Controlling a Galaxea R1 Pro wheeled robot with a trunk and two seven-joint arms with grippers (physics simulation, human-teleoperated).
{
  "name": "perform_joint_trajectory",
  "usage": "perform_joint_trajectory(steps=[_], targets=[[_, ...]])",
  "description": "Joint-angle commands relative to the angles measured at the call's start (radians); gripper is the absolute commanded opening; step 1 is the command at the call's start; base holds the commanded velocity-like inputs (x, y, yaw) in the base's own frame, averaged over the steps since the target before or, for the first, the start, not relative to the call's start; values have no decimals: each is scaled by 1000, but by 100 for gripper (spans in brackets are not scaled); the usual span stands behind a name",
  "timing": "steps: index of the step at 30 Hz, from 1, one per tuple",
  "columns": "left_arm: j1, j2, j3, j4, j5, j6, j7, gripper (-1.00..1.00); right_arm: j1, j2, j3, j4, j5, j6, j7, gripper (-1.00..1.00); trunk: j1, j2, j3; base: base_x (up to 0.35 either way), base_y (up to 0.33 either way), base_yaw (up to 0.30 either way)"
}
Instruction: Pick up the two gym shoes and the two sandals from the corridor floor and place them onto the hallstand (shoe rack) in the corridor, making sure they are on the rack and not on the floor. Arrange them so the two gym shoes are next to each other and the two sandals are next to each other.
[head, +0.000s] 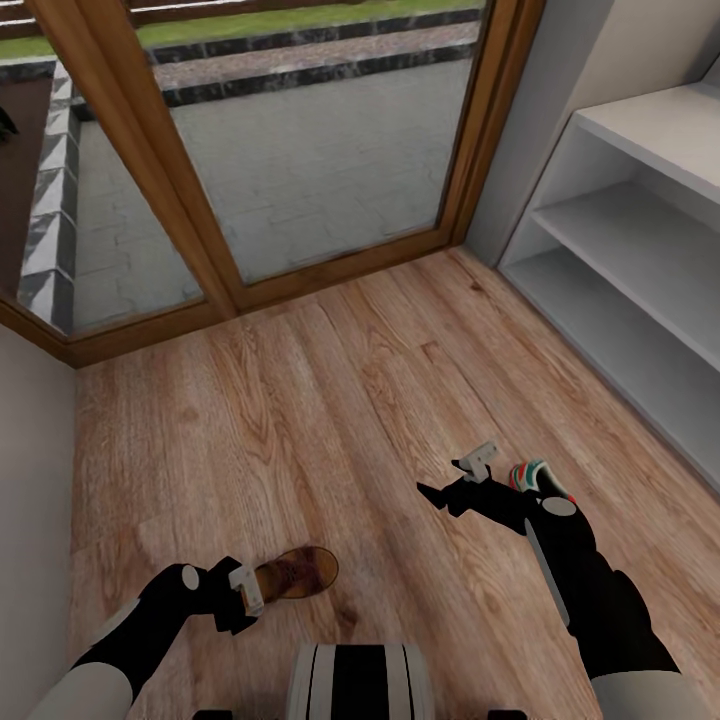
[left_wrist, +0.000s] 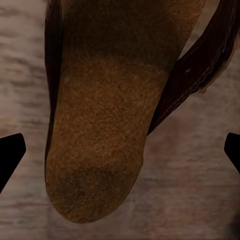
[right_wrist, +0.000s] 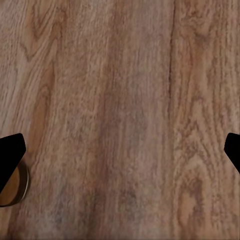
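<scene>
Left gripper, fingers spread and empty, faces the dark brown woven-leather sandal on the wood-plank floor; the sandal's long axis runs along the approach.

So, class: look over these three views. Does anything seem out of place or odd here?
Yes. A brown sandal lies on the wood floor by the left gripper, and a gym shoe lies on the floor beside the right arm, while the visible grey hallstand shelves hold no shoes. Nothing looks spilled or damaged.
</scene>
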Motion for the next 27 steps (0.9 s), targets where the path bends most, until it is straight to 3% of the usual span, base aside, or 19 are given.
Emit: perform_joint_trajectory(steps=[1, 4, 9, 27], targets=[[0, 1, -6, -2, 0, 8, -4, 100, 0, 0, 0, -2, 7, 3, 5, 100, 0, 0, -2, 0, 0, 0], [0, 1, -9, -3, -1, 8, -4, 100, 0, 0, 0, -2, 7, 3, 5, 100, 0, 0, -7, 0, 0, 0], [0, 2, -12, -2, -1, 8, -4, 100, 0, 0, 0, -2, 8, 3, 5, 100, 2, -1, -34, 0, 0, 0], [2, 11, -13, -8, -1, 9, -2, 100, 0, 0, 0, -2, 8, 3, 5, 100, 2, -1, -39, 0, 0, 0]])
